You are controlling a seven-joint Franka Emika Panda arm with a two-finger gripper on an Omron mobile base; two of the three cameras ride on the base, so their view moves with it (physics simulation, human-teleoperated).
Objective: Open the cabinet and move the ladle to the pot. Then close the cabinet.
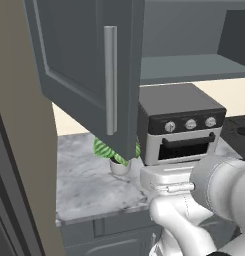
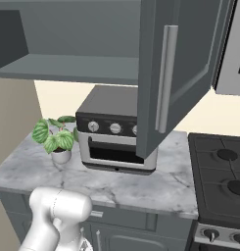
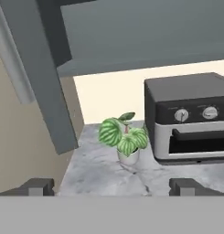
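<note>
While open, tool (image 3: 111,187) faces potted plant

Simulated home kitchen: marble-look countertop (image 2: 141,186) w/ toaster oven (image 2: 114,135) & small potted plant (image 2: 55,137), dark grey base cabinets (image 2: 126,230) below. Gas stove (image 2: 222,181) w/ front knobs adjoins counter at right. Dark grey wall cabinet (image 2: 92,44) hangs above, doors open, each w/ vertical silver bar handle (image 2: 165,78).
</note>
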